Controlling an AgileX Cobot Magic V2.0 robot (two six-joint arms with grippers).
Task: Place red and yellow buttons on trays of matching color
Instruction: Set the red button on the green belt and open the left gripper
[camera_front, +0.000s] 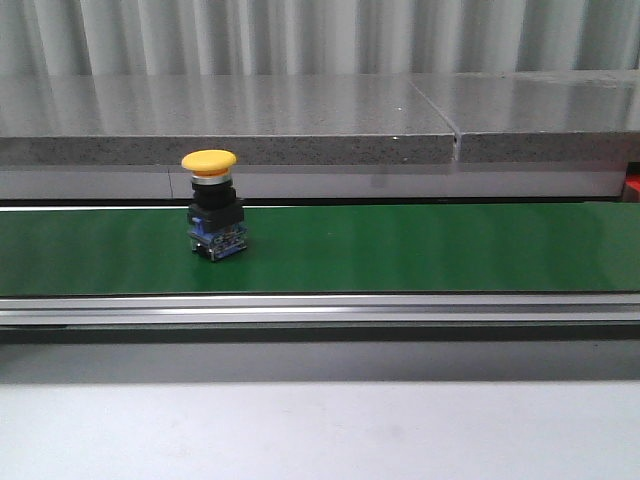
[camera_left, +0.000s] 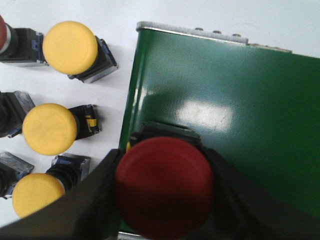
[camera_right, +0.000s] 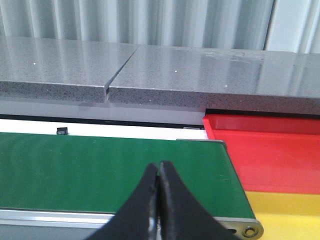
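Observation:
A yellow button (camera_front: 210, 161) on a black and blue body stands upright on the green belt (camera_front: 400, 250) at the left in the front view. No gripper shows there. In the left wrist view my left gripper (camera_left: 165, 192) is shut on a red button (camera_left: 165, 187) over the end of the belt (camera_left: 225, 110). Three yellow buttons (camera_left: 70, 47) (camera_left: 49, 128) (camera_left: 36, 192) lie on the white surface beside it. In the right wrist view my right gripper (camera_right: 159, 170) is shut and empty above the belt (camera_right: 100, 165). The red tray (camera_right: 270, 150) and yellow tray (camera_right: 285, 212) lie past the belt's end.
A grey stone ledge (camera_front: 300, 120) runs behind the belt, with a corrugated wall above. An aluminium rail (camera_front: 320, 308) edges the belt's front. Part of another red button (camera_left: 4, 35) and two dark button bodies (camera_left: 10, 112) lie at the edge of the left wrist view.

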